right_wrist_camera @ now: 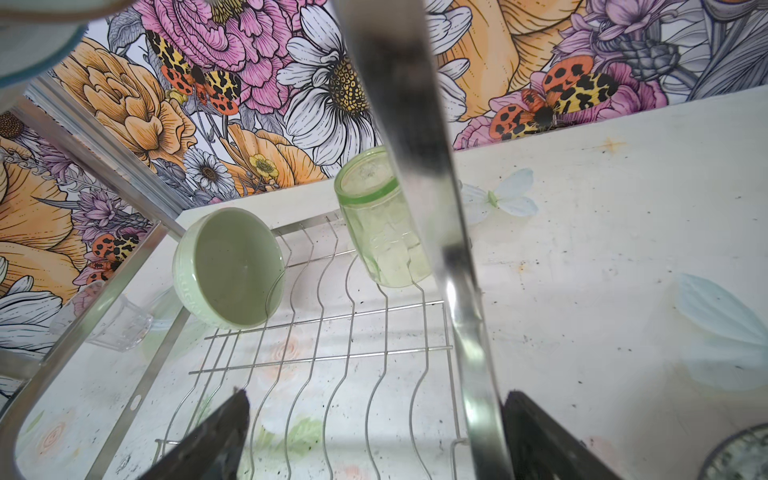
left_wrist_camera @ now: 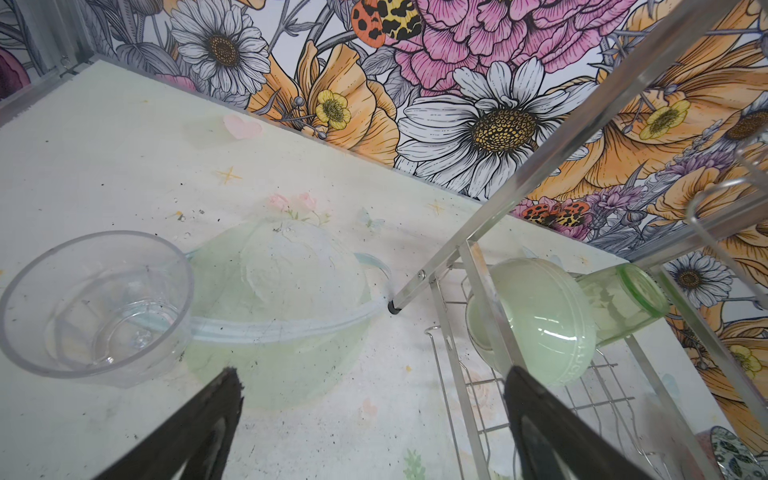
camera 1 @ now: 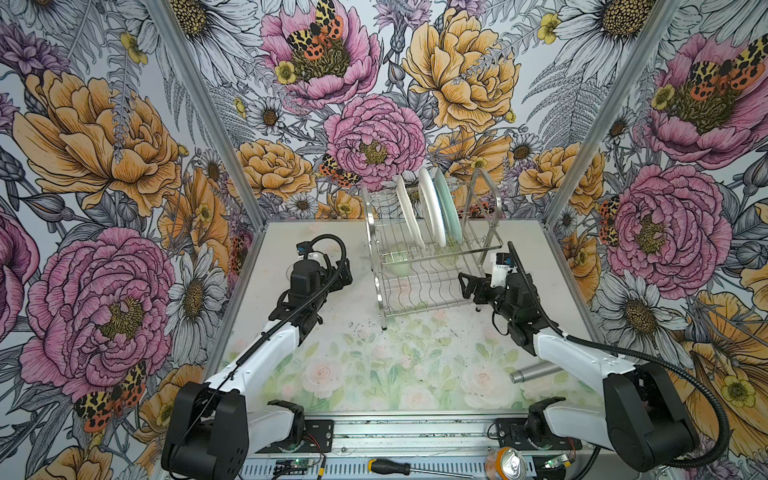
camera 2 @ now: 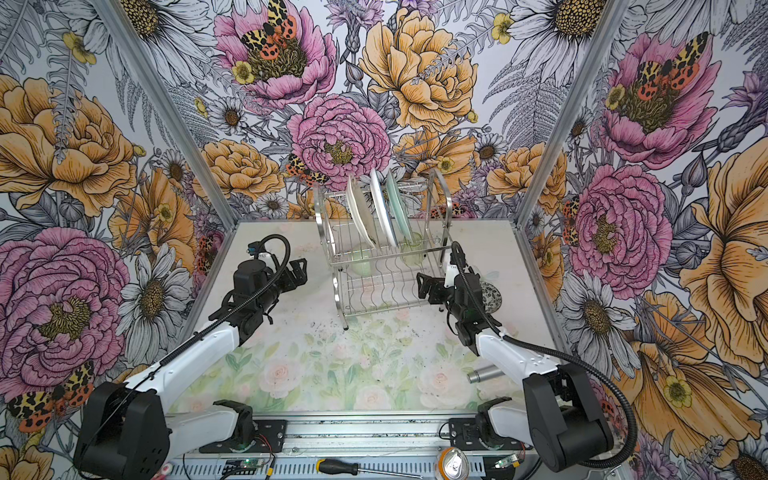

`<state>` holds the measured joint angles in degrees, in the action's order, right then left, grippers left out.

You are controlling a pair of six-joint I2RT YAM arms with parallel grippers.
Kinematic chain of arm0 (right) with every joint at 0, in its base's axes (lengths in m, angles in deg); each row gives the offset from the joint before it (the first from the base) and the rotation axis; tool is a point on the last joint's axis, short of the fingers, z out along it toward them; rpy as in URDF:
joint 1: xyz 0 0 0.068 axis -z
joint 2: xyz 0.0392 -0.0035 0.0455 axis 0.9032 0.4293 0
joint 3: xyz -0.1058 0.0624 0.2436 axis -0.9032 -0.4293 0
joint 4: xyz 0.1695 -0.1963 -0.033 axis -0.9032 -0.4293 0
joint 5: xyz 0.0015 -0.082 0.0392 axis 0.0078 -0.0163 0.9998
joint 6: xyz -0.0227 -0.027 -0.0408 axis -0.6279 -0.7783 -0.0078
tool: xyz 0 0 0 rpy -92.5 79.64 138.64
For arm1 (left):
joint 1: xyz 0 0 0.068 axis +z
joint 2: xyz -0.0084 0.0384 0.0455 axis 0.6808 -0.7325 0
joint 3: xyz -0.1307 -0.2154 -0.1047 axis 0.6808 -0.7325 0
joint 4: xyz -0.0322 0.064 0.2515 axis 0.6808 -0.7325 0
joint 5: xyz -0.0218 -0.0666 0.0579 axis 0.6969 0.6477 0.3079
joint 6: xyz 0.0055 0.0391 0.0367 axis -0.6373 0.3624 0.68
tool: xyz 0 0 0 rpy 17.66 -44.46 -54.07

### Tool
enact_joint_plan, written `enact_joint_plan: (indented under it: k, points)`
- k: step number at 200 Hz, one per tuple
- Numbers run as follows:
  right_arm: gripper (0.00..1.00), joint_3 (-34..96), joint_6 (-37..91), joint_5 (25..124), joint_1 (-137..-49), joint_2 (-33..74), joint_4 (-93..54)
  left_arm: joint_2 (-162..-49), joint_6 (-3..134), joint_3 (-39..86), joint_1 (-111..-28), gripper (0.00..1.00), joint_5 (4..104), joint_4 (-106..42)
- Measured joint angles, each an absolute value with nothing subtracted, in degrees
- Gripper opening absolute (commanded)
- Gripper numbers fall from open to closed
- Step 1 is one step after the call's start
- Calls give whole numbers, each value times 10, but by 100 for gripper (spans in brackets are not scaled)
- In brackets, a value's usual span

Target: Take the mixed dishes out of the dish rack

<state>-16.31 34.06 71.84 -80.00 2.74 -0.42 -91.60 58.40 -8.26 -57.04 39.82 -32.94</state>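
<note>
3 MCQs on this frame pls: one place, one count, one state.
1. Where is the clear glass? A upper shelf of the dish rack; B on the table beside it; C its lower shelf.
2. How many plates stand in the upper shelf? A one; B five; C three.
3. State of the left gripper? A open, empty; B shut, empty; C shut on a plate.
Key: 1 B, the left wrist view shows it outside the rack's leg. 2 C, three rims in both top views. 3 A, jaws stand wide, nothing between.
</note>
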Motion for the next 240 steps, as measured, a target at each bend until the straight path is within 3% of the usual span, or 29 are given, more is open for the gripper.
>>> enact_joint_plan:
  k: [92,240]
  points:
    - [97,-208,345,799,-828,-87,-38,-916,581,-87,-570,99,400,-323]
    - [94,-110,323,826,-868,150,59,-916,576,-93,-570,99,402,-316]
